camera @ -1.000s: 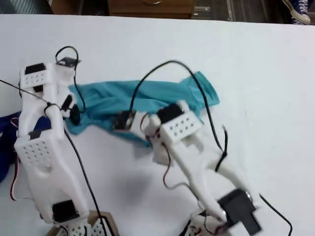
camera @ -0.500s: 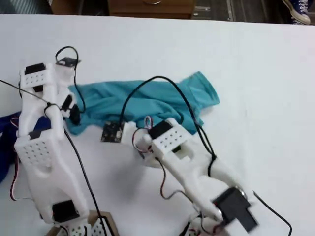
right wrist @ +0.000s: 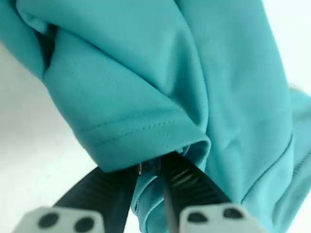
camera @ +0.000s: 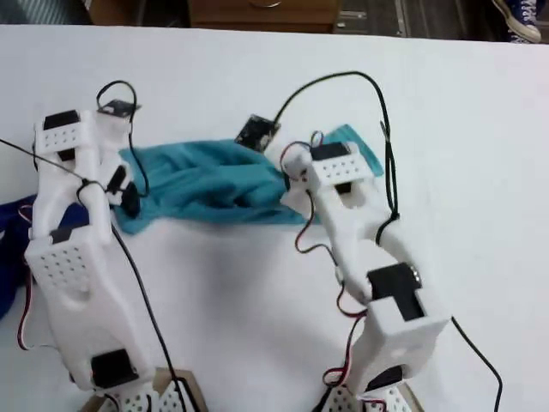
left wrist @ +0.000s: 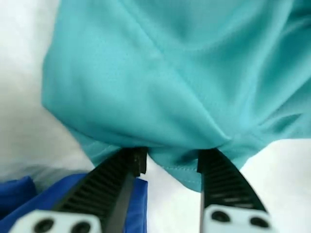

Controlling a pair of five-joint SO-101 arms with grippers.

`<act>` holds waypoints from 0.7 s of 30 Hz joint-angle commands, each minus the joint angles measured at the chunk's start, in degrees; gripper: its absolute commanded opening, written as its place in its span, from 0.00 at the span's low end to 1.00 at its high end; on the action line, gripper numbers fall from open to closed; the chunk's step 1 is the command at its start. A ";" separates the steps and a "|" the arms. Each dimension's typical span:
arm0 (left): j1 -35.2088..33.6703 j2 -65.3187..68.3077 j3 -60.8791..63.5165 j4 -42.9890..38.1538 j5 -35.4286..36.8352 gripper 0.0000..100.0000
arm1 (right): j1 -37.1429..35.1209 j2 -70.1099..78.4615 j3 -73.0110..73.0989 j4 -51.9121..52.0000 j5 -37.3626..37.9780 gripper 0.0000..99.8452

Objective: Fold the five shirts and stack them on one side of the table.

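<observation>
**Spreading the teal shirt before the first fold.** The teal shirt (camera: pixel 214 176) lies bunched in a band across the upper middle of the high view, on the white tabletop (camera: pixel 446 129). Its right end passes under the right arm's wrist. A blue shirt (camera: pixel 10 249) hangs at the left edge of the frame, just beside the teal one.

The right pincer (right wrist: pixel 158 170) is clenched on a doubled hem of the teal shirt, with cloth caught between its nearly closed jaws. The left pincer (left wrist: pixel 167 162) is released. Its jaws stand apart on either side of the hem at the shirt's left end, with bare tabletop showing between them below the cloth and blue fabric under one jaw.

The step appears to be stretching the garment flat. To do it well, the left pincer should close on the teal hem alone and take none of the blue shirt. Both arms should then draw apart along the length of the band at equal height until the wrinkles run out. The right grip holds a rolled edge, which may slip, so tension is best applied gradually. The black cables looping over the cloth should be kept out of the pull.
</observation>
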State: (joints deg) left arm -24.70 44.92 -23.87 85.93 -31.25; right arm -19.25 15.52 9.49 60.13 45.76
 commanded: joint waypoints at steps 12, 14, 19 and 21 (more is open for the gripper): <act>-0.62 1.23 -0.13 -0.26 0.44 0.20 | -2.95 -12.79 -2.73 24.92 13.01 0.04; -0.62 1.23 -0.13 -0.26 0.44 0.20 | -4.88 -15.69 -0.18 29.85 16.97 0.04; -0.62 1.23 -0.13 -0.26 0.44 0.20 | -9.71 -19.56 10.20 29.41 20.22 0.04; -0.62 1.23 -0.13 -0.26 0.44 0.20 | -9.89 -19.56 12.75 24.66 20.13 0.04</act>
State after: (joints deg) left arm -24.70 44.92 -23.87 85.93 -31.25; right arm -28.31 -0.84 19.69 88.97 65.27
